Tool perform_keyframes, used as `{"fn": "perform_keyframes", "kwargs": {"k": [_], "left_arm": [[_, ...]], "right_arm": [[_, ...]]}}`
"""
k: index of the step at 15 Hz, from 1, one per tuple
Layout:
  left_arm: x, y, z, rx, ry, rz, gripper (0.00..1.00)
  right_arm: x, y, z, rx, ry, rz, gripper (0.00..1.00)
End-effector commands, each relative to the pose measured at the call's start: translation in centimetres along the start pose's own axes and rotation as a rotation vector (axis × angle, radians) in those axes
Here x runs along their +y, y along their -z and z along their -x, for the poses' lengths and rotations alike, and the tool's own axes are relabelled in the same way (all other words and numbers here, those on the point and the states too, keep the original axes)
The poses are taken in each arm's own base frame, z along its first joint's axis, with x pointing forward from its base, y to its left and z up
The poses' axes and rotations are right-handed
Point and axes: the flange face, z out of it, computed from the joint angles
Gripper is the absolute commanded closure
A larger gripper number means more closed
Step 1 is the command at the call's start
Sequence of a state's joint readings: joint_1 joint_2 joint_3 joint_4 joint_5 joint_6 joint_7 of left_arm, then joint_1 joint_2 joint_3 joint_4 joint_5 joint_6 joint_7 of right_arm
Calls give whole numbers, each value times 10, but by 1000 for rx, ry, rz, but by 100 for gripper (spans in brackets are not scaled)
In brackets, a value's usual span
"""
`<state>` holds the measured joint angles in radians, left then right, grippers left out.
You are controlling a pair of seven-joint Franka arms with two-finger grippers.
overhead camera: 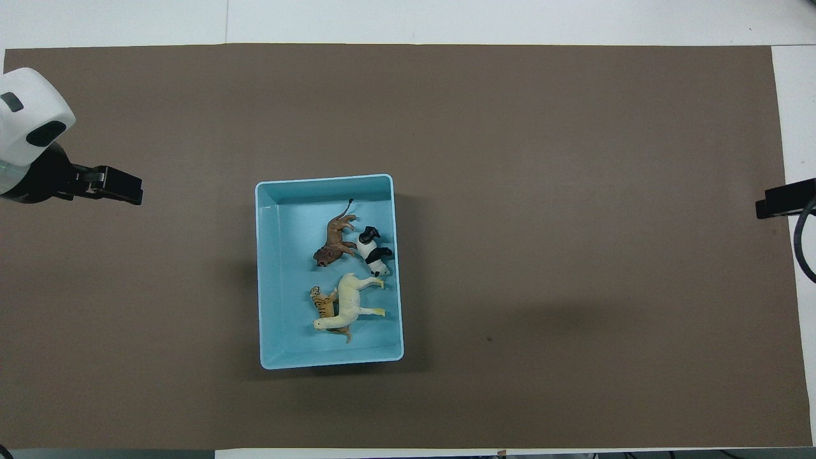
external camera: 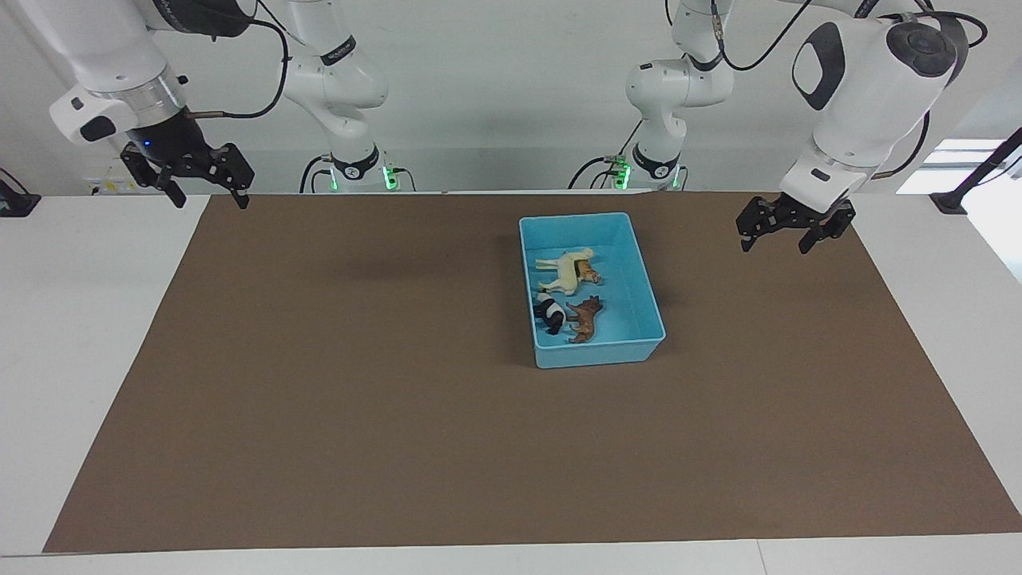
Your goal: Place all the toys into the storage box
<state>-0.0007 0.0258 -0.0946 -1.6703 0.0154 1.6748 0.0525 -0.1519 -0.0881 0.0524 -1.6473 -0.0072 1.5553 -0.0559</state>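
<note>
The light blue storage box (external camera: 600, 352) stands on the brown mat, toward the left arm's end of the table. All the toys lie inside it. The cream long-necked animal (external camera: 567, 270) lies on the orange striped tiger (external camera: 591, 277). The black-and-white panda (external camera: 549, 311) and the reddish-brown lion (external camera: 587, 318) lie side by side, farther from the robots. The overhead view shows the box (overhead camera: 287, 287), cream animal (overhead camera: 349, 301), tiger (overhead camera: 322, 306), panda (overhead camera: 373, 252) and brown animal (overhead camera: 335, 242). My left gripper (external camera: 774, 246) is open and empty, raised over the mat's edge. My right gripper (external camera: 211, 201) is open and empty, raised over the mat's edge.
The brown mat (external camera: 359, 383) covers most of the white table (external camera: 80, 335). Both arm bases stand at the table's robot end. In the overhead view the left gripper (overhead camera: 121, 186) and the right gripper (overhead camera: 781, 199) hang at opposite ends of the mat.
</note>
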Motion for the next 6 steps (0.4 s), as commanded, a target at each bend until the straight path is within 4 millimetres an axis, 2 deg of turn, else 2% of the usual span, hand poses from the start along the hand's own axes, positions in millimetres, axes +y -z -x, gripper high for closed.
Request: {"fn": "perform_keyframes", "kwargs": {"k": [1,6], "left_arm": [[-1,4,5,-2,14,7,0],[0,7,5,6,12,6,0]], "right_arm": [[2,8,4,7,13,-4,0],[1,6,4,4,11,-5,0]]}}
